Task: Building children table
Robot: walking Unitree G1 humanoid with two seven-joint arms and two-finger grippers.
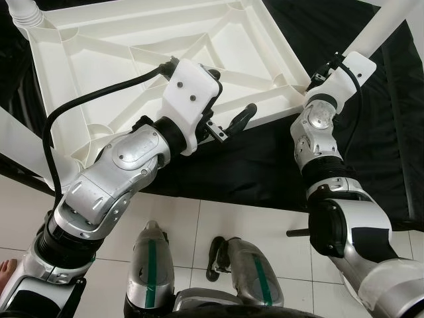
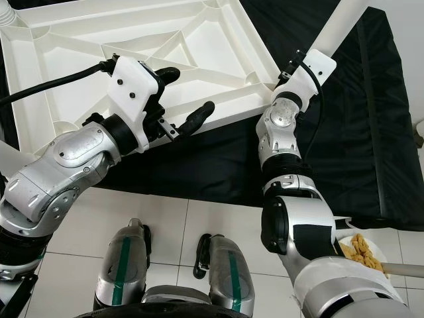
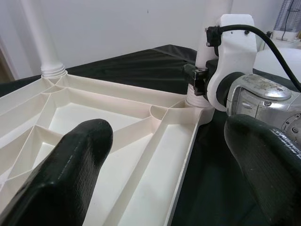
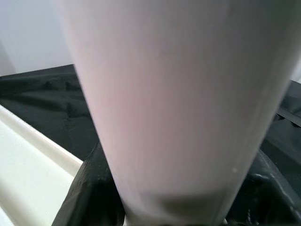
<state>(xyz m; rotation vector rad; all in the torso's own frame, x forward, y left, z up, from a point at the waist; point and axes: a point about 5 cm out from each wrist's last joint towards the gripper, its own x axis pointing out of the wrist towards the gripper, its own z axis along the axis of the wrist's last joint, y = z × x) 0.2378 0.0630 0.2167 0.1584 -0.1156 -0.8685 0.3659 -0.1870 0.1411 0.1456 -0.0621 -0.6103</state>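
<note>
The white plastic tabletop [image 1: 152, 40] lies upside down on a black cloth [image 1: 265, 165], its ribs facing up. White legs stand at its corners: one far left [image 1: 23, 13], one at the right corner [image 1: 381, 30]. My left gripper [image 1: 228, 96] hovers open over the tabletop's near edge, one finger [image 3: 75, 174] above the ribbed underside and nothing between them. My right gripper [image 1: 329, 68] is at the right corner and shut on the base of that leg [image 4: 174, 94], with black pads [image 4: 84, 193] on either side of it.
The cloth spreads over a raised table to the right [image 2: 371, 132]. White tiles [image 1: 238, 218] lie in front of it, where my own feet [image 1: 232, 262] stand. A plate of food [image 2: 361, 252] sits at the lower right. A person's toes [image 1: 5, 268] show at the left edge.
</note>
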